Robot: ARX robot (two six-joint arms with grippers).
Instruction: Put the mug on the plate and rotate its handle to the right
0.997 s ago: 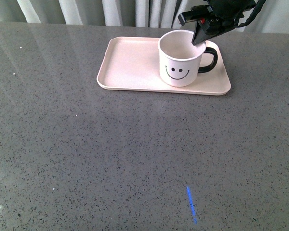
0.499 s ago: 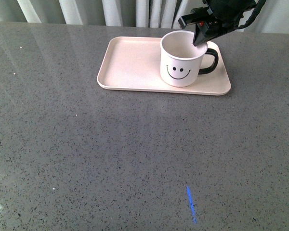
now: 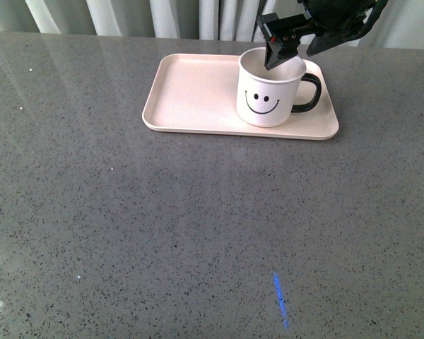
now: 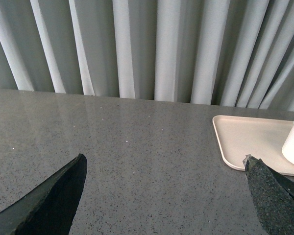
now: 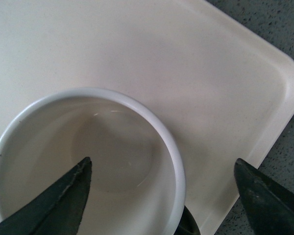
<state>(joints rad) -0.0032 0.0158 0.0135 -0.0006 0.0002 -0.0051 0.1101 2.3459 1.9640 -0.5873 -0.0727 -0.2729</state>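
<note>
1. Front view: one mug [image 3: 270, 95] stands upright on the right part of one plate [image 3: 191, 92], smiley facing the camera, its handle [image 3: 309, 92] pointing right. The right gripper [image 3: 290, 51] hangs over the mug's rim, fingers spread. Grey table [image 3: 162, 226] and curtains [image 3: 177, 18] surround.
2. Left wrist view: the left gripper [image 4: 166, 196], fingers wide apart, holds nothing; plate and mug lie well away.
3. Right wrist view: one finger [image 5: 54, 200] is over the mug's inside, the other over the plate.

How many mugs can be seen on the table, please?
1. The mug stands on the right part of the plate, handle pointing right, under the open right claw. None other visible.
</note>
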